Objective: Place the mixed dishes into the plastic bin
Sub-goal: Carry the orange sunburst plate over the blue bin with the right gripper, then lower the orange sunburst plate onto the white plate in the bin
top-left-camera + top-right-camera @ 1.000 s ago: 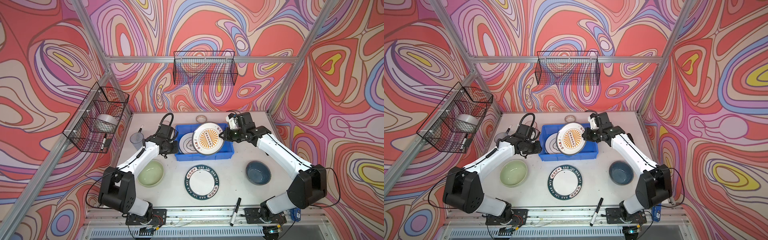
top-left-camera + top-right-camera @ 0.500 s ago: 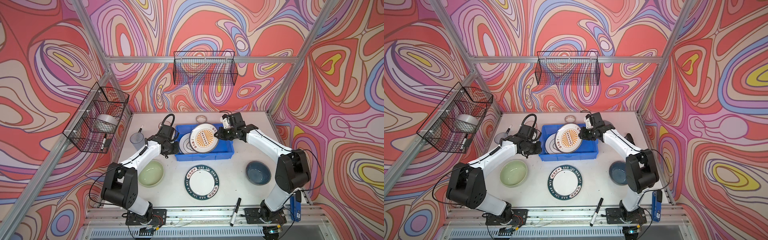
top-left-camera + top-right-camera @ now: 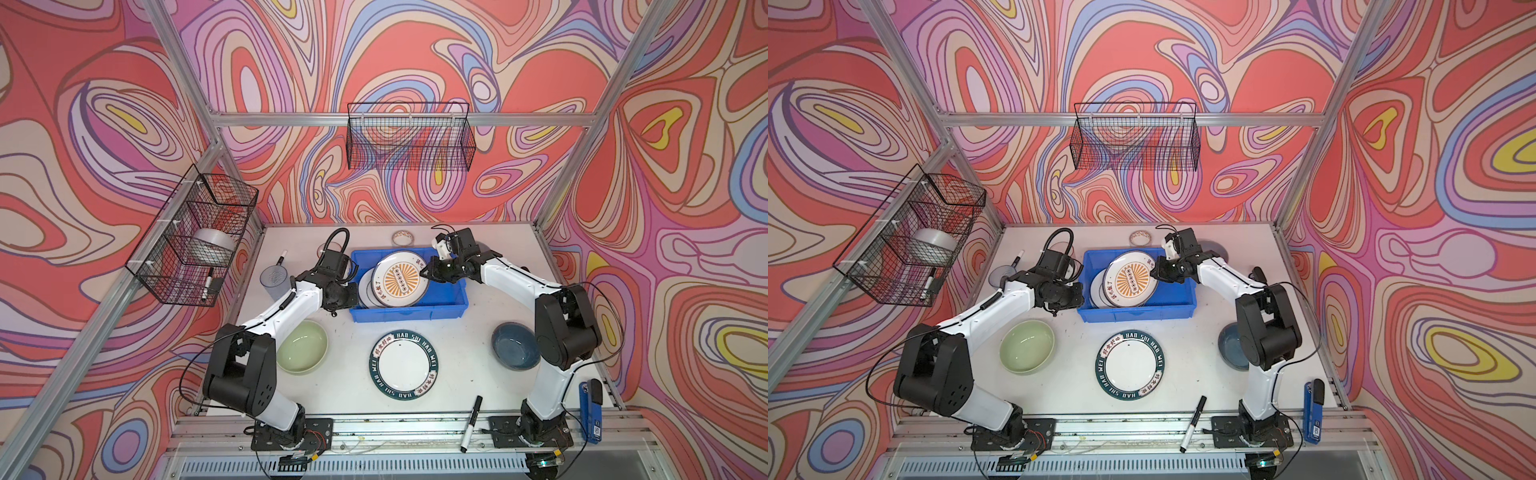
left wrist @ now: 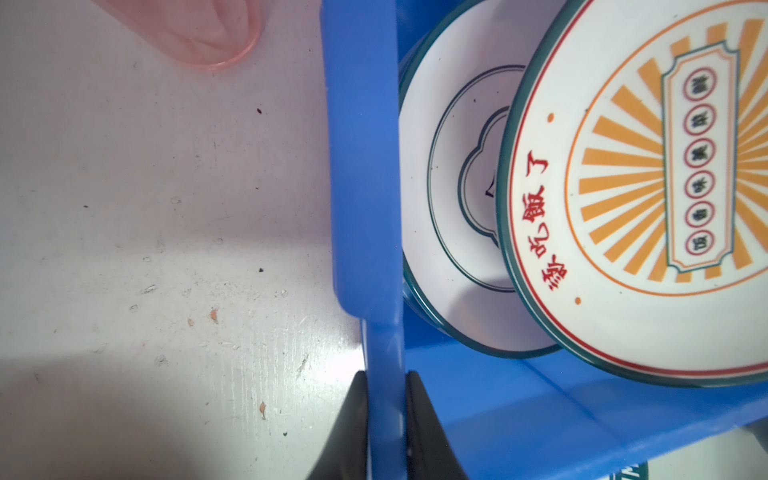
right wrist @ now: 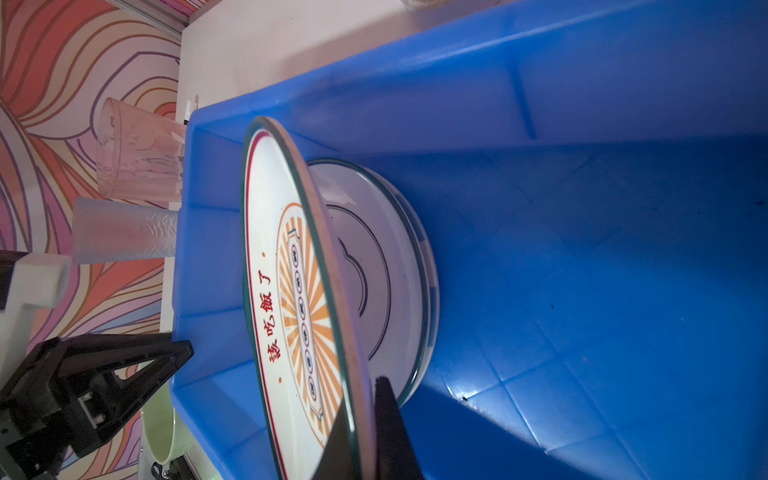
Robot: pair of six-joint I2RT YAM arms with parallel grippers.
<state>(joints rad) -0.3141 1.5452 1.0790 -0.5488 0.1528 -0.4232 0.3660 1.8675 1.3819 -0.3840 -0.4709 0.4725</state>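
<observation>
Left arm extends forward from its base, elbow bent, wrist turned to the left short wall of the bright blue rectangular plastic bin [image 3: 444, 318]; right arm arches in from the right, wrist angled down toward the bin's far right part; the bin is smooth moulded plastic with a raised rim and ribbed walls; left gripper [image 4: 385, 376] straddles the bin's left wall, one black finger outside and one inside, both pressed flat against the plastic; right gripper [image 5: 361, 395] is clamped on the edge of a glossy white round plate with orange sunburst centre [image 3: 400, 280], green and red rim lines and red lettering; this plate is held tilted within the bin, partly over a second white plate with thin green outlines [image 4: 453, 199] resting at the bin's left end; contact between the two cannot be determined; outside the bin, on the white tabletop [image 3: 478, 374], are a pale green bowl [image 3: 302, 347], a dark blue bowl [image 3: 513, 347], a white plate with dark lettered rim [image 3: 403, 365], a pink translucent tumbler [image 5: 137, 153] and a frosted bluish tumbler [image 3: 272, 280].
</observation>
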